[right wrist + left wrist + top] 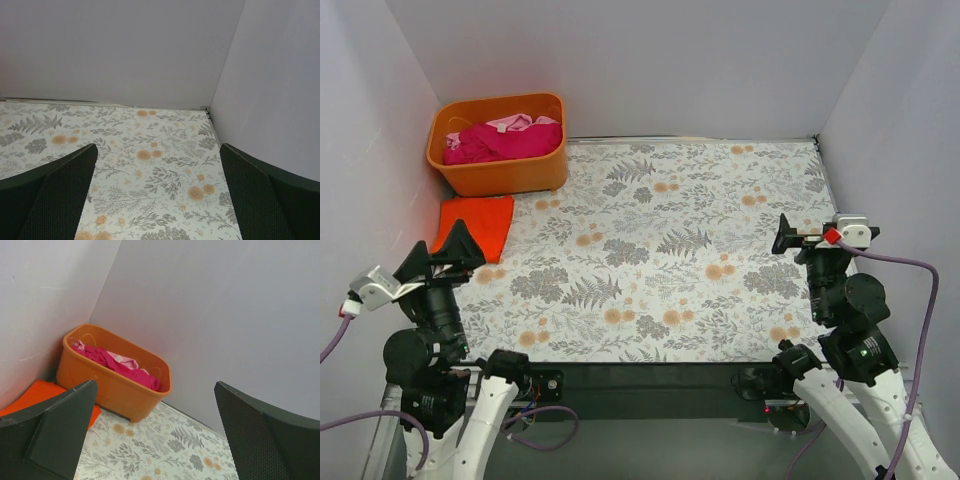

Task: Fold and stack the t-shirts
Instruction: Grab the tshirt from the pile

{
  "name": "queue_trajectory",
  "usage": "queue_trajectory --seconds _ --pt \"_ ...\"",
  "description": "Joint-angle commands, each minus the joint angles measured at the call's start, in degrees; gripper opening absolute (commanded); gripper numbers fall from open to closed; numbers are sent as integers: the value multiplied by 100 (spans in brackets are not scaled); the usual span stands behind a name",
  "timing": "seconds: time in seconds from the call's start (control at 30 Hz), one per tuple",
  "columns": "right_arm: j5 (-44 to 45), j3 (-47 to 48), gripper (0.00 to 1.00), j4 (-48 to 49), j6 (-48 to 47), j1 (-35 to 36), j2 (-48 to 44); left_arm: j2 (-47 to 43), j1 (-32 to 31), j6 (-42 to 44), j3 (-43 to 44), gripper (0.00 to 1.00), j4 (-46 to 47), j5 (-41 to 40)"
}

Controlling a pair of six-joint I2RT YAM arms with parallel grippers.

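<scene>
A folded orange t-shirt (477,224) lies flat at the table's left edge, in front of the tub; it also shows in the left wrist view (37,394). A magenta-red t-shirt (504,141) lies crumpled in the orange tub (500,175), with a pale pink t-shirt (513,123) partly under it. Both show in the left wrist view, the magenta-red one (117,366) over the pale pink one (126,360). No dark red t-shirt shows. My left gripper (457,247) is open and empty, above the near edge of the orange t-shirt. My right gripper (786,236) is open and empty at the right.
The floral-patterned table cover (670,260) spans the workspace. White walls (650,60) close it in at the back and both sides. The orange tub (120,390) stands in the back left corner. The right wrist view shows only bare cover (160,165) and the back right corner.
</scene>
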Motion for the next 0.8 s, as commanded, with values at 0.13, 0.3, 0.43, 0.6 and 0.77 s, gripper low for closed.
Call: queue_trajectory --seconds 0.13,0.3,0.43,0.6,0.77 --pt "-881 -298 98 70 572 -8 483 1068 0 -586 -258 98 156 400" --pt "-1392 -544 98 -27 977 0 818 2693 0 -867 197 98 315 918" --pt "-2102 -676 98 -45 1065 0 923 4754 17 -894 1110 96 245 1015" --pt "-2272 -975 98 34 1109 0 801 6736 157 -938 2833 96 271 796" --pt "-2482 -1212 98 148 1284 1 686 8476 456 -815 4221 93 359 840"
